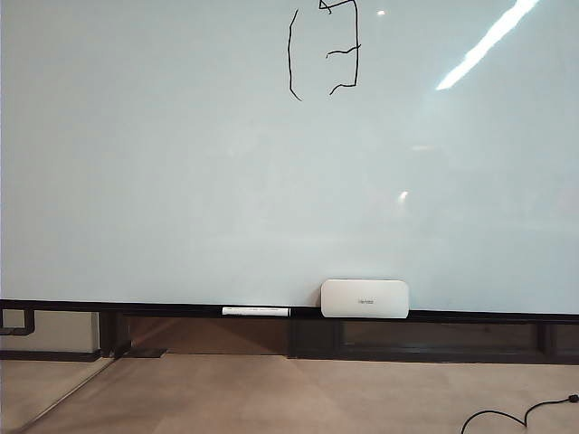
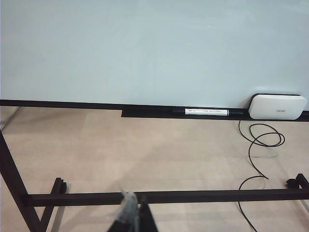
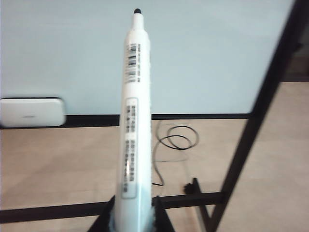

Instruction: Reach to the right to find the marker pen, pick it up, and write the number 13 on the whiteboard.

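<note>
Right gripper [image 3: 133,217]: closed on the marker pen [image 3: 134,111], fingers clamping the white barrel at its rear end. Pen's long axis runs straight out from the gripper, dark tip foremost, aimed at the whiteboard [image 3: 203,53]; the tip is clear of the glossy surface, not touching it. Arm pose: wrist roughly level, pen pointing forward and a little upward; floor and a black stand frame [image 3: 256,111] lie below and at about 3 o'clock of the pen.

Left gripper [image 2: 131,220]: fingers pressed together, nothing between them, hanging low over the floor in front of a black crossbar [image 2: 159,196]; well apart from the board.

The number 13 [image 1: 324,50]: already drawn in thin black strokes, near 12 o'clock on the board in the exterior view, a tall line beside a boxy 3. Neither arm shows in that view.

Board rail [image 1: 163,307]: carries a second white marker [image 1: 256,311] lying flat along it, and just beside it, at 3 o'clock, a white rounded eraser box [image 1: 365,298].

Judgement: writing appears done; the right arm is the nearer, and the pen in hand points toward the board.
</note>
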Available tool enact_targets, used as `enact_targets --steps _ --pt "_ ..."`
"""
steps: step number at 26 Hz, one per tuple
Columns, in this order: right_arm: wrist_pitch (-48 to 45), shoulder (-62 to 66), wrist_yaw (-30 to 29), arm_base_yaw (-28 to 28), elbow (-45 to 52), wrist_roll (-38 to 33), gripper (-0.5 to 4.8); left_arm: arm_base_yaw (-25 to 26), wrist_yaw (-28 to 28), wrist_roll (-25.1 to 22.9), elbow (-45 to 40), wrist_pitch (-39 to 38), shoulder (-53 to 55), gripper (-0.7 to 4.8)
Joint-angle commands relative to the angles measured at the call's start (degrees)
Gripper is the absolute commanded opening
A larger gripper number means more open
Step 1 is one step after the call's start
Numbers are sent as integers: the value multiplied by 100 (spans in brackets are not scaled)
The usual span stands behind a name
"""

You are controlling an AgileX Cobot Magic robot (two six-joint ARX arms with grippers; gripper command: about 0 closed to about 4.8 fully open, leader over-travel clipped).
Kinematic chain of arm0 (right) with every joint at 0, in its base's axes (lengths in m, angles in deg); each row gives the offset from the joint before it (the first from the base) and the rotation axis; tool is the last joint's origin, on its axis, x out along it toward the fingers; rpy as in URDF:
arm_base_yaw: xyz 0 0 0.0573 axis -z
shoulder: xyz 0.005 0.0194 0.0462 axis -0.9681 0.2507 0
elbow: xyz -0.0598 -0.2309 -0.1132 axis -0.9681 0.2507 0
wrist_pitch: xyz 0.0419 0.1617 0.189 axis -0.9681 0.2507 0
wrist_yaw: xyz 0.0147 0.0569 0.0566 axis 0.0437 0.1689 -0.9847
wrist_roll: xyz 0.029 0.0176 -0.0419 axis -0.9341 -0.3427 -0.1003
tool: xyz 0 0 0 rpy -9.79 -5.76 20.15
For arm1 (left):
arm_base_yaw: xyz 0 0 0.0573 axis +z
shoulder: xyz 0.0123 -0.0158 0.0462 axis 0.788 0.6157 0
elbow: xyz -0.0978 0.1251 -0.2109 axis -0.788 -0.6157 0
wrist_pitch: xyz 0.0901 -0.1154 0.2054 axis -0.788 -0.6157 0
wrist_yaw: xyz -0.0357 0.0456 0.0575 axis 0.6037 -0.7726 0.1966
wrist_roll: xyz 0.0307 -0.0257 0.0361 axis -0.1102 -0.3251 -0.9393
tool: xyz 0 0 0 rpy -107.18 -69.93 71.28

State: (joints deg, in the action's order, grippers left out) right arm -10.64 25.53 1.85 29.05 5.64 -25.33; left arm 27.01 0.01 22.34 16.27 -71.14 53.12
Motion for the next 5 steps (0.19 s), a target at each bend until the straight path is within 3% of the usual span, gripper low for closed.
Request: enact_targets --steps 1,5 --pt "-57 7 2 28 -9 -24 -5 4 0 -4 15 35 4 -5" --pt "-59 7 2 -52 -11 -24 -5 4 0 -4 15 35 4 -5"
